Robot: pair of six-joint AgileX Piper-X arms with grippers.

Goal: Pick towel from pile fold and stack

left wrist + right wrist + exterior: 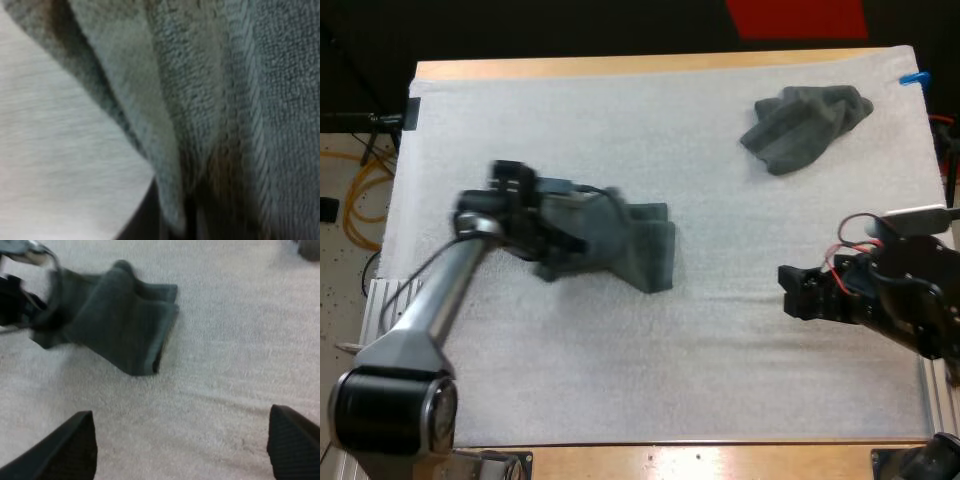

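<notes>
A dark grey-green towel (642, 245) lies partly folded on the white mat (620, 370), left of centre, with its left end lifted. My left gripper (563, 240) is shut on that end. In the left wrist view the towel's folds (210, 100) hang close against the mat (50, 150). A second, crumpled towel (805, 122) sits at the mat's far right. My right gripper (788, 290) hovers open near the right edge, well clear of both towels. Its fingers (65, 450) stand wide apart over bare mat, facing the held towel (120, 320) and the left gripper (25, 295).
The wooden table's edge (620, 66) runs along the far side of the mat. Bare mat lies between the two grippers and along the near side.
</notes>
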